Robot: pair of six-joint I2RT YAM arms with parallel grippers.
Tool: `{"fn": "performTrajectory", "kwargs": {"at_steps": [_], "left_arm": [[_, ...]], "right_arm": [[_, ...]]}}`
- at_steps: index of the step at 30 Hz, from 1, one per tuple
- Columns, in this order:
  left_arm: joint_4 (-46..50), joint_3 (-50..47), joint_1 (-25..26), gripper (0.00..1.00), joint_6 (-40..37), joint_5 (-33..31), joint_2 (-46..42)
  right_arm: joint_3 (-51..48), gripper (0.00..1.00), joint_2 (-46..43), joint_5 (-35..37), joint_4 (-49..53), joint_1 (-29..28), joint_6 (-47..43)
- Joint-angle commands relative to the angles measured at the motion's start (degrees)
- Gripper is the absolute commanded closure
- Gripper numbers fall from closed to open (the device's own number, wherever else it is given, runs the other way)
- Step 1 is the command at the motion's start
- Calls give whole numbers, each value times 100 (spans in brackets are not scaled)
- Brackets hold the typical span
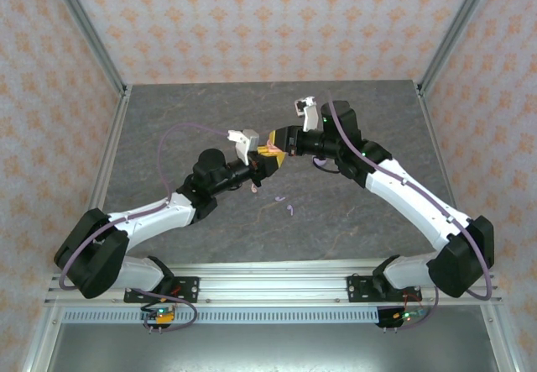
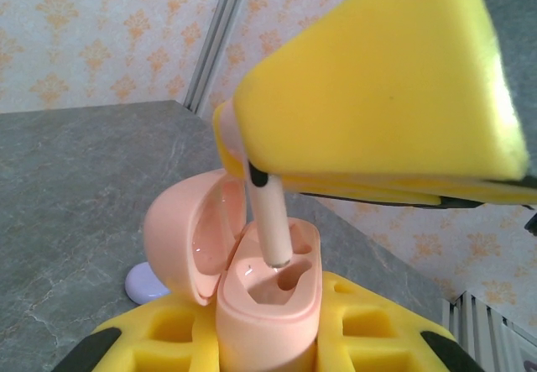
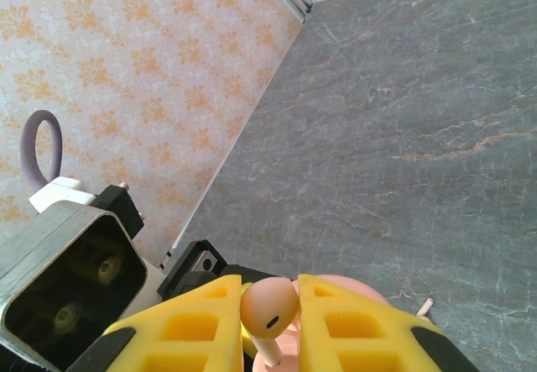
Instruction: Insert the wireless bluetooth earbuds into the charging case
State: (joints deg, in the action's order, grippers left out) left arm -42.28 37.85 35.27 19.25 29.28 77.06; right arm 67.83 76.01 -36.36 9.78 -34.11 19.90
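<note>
your right gripper [image 3: 270, 328] pinches the pink earbud [image 3: 268, 303], left gripper [image 2: 268, 353] clamps the open case [image 2: 262, 309], so keep the stem lined up and ease it in

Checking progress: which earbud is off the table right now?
The pale pink earbud pinched in the right gripper, its stem at the socket of the open pink case. The other earbuds lie loose on the table.
</note>
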Motion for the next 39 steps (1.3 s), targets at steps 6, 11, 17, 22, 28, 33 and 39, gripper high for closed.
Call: {"fn": "performTrajectory", "kwargs": {"at_steps": [6, 11, 17, 22, 28, 33, 39], "left_arm": [[-35, 175, 42, 95, -9, -177, -252], [16, 222, 42, 95, 22, -194, -239], [9, 254, 42, 95, 86, -165, -226], [21, 276, 48, 95, 71, -92, -213], [62, 293, 47, 95, 97, -194, -255], [115, 346, 45, 95, 86, -135, -261], [101, 378, 48, 95, 141, -178, -250]], "right_arm": [[2, 81, -260, 123, 65, -34, -239], [2, 80, -256, 59, 139, -39, -291], [0, 80, -247, 8, 206, -40, -348], [19, 80, -225, 54, 197, -37, -359], [18, 80, -210, 84, 279, -44, -438], [11, 80, -213, 103, 366, -45, -492], [28, 80, -209, 65, 419, -74, -531]]}}
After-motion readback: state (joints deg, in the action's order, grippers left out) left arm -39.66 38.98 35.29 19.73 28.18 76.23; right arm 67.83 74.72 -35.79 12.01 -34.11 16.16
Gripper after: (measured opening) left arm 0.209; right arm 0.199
